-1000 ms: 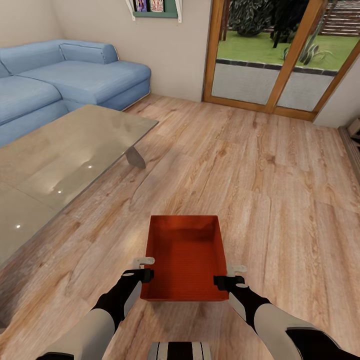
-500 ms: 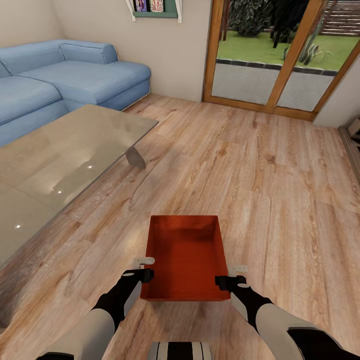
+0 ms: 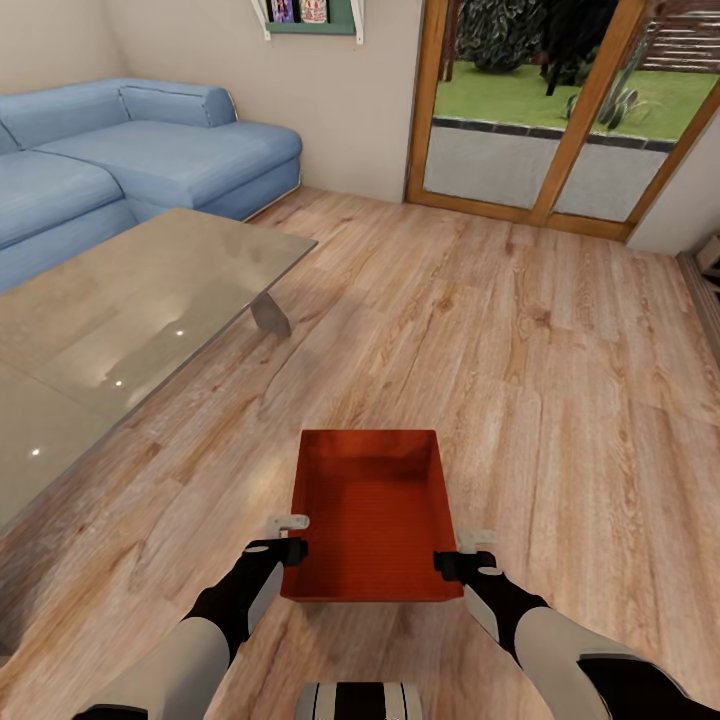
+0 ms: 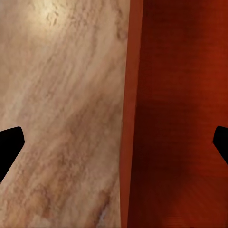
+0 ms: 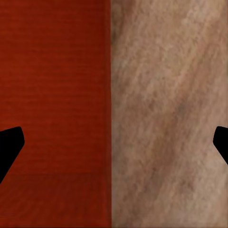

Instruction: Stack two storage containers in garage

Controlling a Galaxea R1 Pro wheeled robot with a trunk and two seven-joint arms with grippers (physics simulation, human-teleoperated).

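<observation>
Storage container (image 3: 368,515) lengthwise, away from robot

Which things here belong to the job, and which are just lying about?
Job: container; left gripper and right gripper, open astride its side walls.
Lying about: sofa; glass table; glass doors; wall shelf.

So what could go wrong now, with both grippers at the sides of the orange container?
Both jaws stand open astride the walls of the storage container, so nothing is gripped yet. If the left gripper or right gripper shuts off-centre, the wall may slip out. An uneven lift could tilt it. The glass table stands close on the left when turning.
</observation>
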